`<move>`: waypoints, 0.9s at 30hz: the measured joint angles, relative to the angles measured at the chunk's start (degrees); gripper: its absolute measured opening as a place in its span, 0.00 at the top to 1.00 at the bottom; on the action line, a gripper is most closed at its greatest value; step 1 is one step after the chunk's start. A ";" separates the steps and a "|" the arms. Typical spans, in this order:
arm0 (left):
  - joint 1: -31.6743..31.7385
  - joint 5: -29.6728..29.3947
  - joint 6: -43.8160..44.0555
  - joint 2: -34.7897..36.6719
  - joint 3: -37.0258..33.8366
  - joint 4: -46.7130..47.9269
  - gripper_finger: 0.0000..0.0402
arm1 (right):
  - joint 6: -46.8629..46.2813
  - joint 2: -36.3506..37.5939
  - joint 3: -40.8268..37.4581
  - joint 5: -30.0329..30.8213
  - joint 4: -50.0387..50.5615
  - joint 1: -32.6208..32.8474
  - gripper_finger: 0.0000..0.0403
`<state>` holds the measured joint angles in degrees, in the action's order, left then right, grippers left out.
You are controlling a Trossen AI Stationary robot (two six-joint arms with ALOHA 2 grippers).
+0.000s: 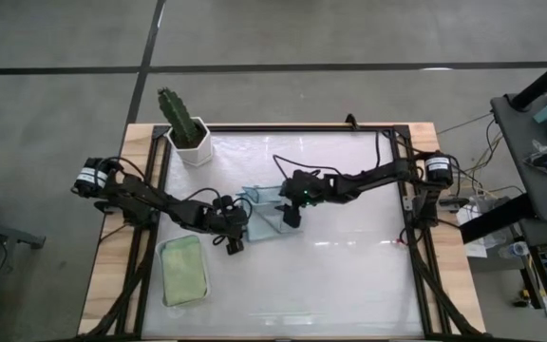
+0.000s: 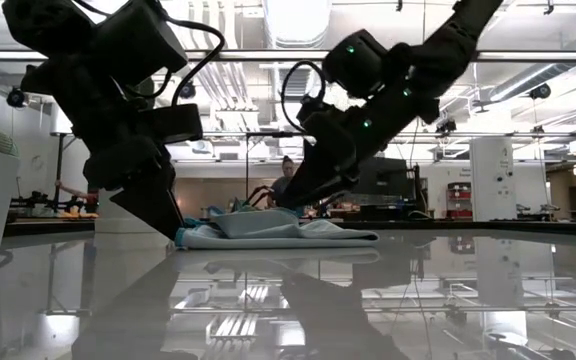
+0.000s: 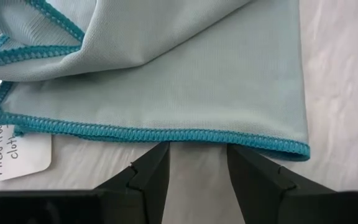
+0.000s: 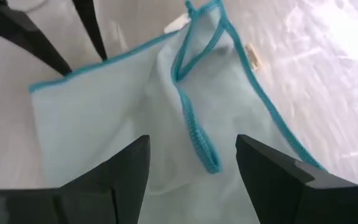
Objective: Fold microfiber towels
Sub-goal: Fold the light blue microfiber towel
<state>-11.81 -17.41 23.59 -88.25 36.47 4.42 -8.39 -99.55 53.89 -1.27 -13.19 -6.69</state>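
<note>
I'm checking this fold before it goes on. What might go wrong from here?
1. The left gripper stands open just off the pale blue towel's hemmed edge, so closing may miss it.
2. The right gripper is open over a loose, bunched hem; it may pinch only one layer and skew the fold.

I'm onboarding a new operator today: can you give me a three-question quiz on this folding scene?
1. True or false: the green towel lies in the tray.
2. Which towel lies between the two claws? A yellow, B pale blue, C grey.
3. The potted plant at the table's far left corner is a ____.

Key:
1. True.
2. B: the pale blue towel sits between the left claw and right claw, both open.
3. Cactus.
</note>
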 joint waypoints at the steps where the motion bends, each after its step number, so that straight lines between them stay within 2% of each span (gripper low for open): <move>1: 0.00 0.00 0.00 0.00 0.00 -0.04 0.64 | -0.28 0.00 -0.63 -0.03 -1.21 -0.25 0.44; 13: 0.00 0.00 -0.02 0.00 0.00 -0.42 0.64 | -1.07 -5.64 -0.89 -0.23 -5.36 -0.53 0.46; 17: 0.00 0.00 -0.02 0.00 -0.02 -0.52 0.64 | -0.99 -5.07 -0.61 -0.70 -5.54 -0.17 0.55; 27: 0.00 0.00 -0.02 0.00 -0.09 -0.83 0.64 | -1.84 -4.83 -0.62 -2.21 -5.89 1.86 0.85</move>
<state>-11.82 -17.41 23.57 -88.25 36.38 3.59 -10.23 -104.38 53.27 -3.49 -19.08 -4.84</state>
